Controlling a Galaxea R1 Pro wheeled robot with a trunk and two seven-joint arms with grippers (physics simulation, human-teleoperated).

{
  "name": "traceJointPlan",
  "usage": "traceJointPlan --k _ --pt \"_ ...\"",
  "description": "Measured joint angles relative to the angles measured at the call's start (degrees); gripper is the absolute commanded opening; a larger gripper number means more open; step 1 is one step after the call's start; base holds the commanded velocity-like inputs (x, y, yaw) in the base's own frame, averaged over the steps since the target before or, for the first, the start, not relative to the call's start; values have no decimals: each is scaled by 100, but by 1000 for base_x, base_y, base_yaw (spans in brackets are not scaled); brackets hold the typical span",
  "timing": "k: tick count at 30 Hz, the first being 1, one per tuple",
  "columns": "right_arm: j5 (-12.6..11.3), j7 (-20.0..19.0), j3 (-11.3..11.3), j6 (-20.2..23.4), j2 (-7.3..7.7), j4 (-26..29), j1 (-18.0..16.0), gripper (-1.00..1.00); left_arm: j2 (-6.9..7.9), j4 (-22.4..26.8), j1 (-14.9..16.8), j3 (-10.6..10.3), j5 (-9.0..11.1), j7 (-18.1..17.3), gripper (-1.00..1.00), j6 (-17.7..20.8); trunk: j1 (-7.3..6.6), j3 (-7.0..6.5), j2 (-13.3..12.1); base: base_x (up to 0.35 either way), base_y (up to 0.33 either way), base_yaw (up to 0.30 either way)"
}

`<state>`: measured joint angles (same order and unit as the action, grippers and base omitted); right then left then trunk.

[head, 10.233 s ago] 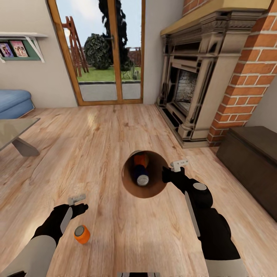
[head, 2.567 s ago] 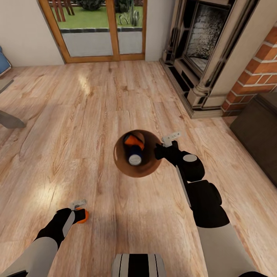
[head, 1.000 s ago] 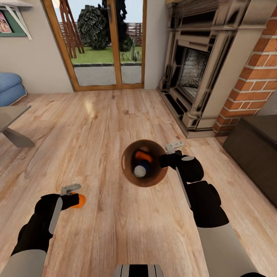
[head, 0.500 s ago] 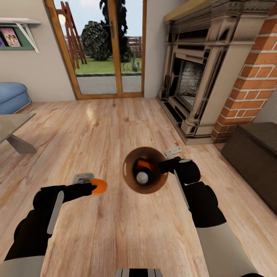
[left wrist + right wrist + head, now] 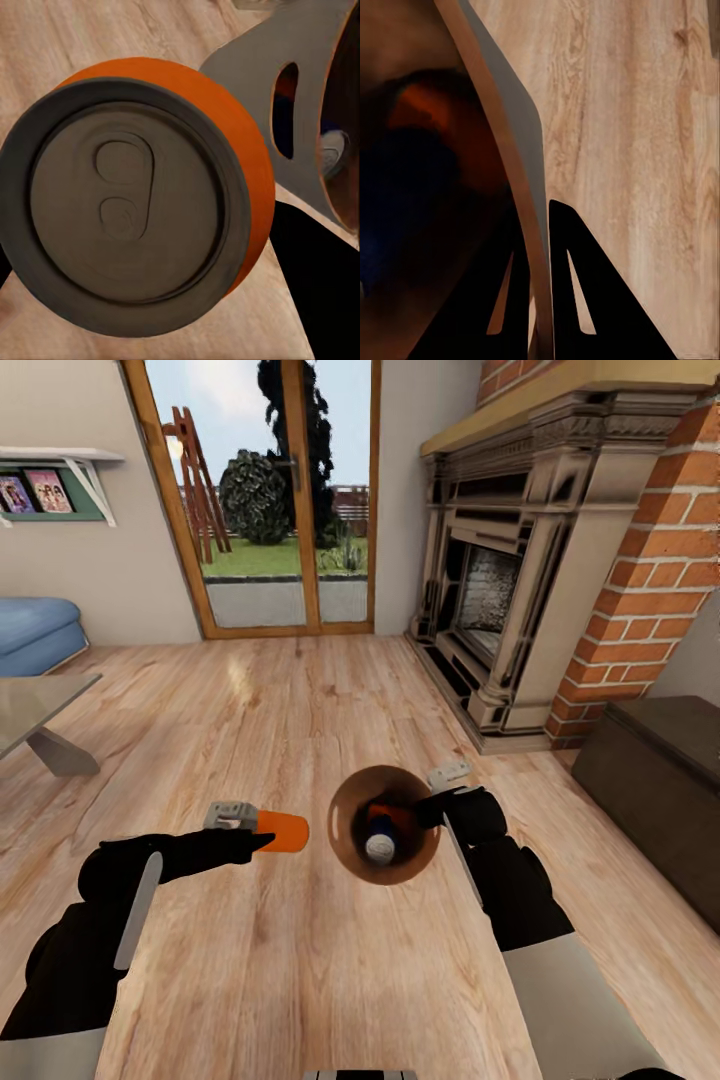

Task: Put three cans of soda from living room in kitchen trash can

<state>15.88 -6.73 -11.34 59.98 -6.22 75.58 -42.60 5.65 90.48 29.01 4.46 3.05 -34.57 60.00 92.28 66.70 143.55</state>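
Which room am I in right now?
Most likely the living room: a carved stone fireplace with a red brick chimney, a blue sofa and wood-framed glass doors.

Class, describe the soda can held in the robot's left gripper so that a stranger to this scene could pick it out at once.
Start at the brick-and-stone fireplace, then drop to the wood floor in front of it, where the right gripper holds the round tash can by its rim. Beside the bin, the left gripper holds a can of soda on its side. Unlike the cans inside the bin, it is outside and in the air.
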Motion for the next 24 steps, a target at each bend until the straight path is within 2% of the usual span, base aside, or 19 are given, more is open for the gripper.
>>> traceJointPlan --k 3,5,7,10,12,14,17,19,22,24 --pt "-33 -1 11 1 -1 -136 -1 -100 41 16 0 2 -9 -335 -100 0 -8 -67 -4 0 0 0" --pt "-39 5 15 1 -2 -298 0 -100 82 33 -1 2 20 -758 -100 0 -13 -111 -7 0 0 0" --pt "-31 9 16 1 -5 -362 0 -100 98 35 -1 2 -12 -937 -100 0 -18 -155 -9 0 0 0" --pt "-25 15 19 1 -8 -490 -1 -100 156 49 -1 1 -5 -1413 -100 0 -26 -222 -13 0 0 0" --pt "-28 16 20 1 -12 -539 -3 -100 164 53 -1 -7 -10 -1560 -100 0 -31 -266 -16 0 0 0" --pt "-27 16 18 1 -19 -564 -2 -100 168 55 -1 -44 -12 -1643 -100 0 -37 -311 -18 0 0 0" --pt "-37 13 8 1 -32 -581 -7 -100 171 57 -1 -242 -16 -1699 -100 0 -44 -377 -22 0 0 0" --pt "-38 15 2 1 -41 -654 -8 -100 167 58 -1 -467 -1 -1727 -100 0 -49 -421 -25 0 0 0" --pt "-36 14 -1 1 -48 -693 -10 -100 145 55 -1 -568 -5 -1739 -100 0 -57 -488 -29 0 0 0" --pt "-24 11 -5 1 -56 -707 -10 -100 117 46 -1 -717 -37 -1740 -100 0 -73 -530 -53 0 0 0"
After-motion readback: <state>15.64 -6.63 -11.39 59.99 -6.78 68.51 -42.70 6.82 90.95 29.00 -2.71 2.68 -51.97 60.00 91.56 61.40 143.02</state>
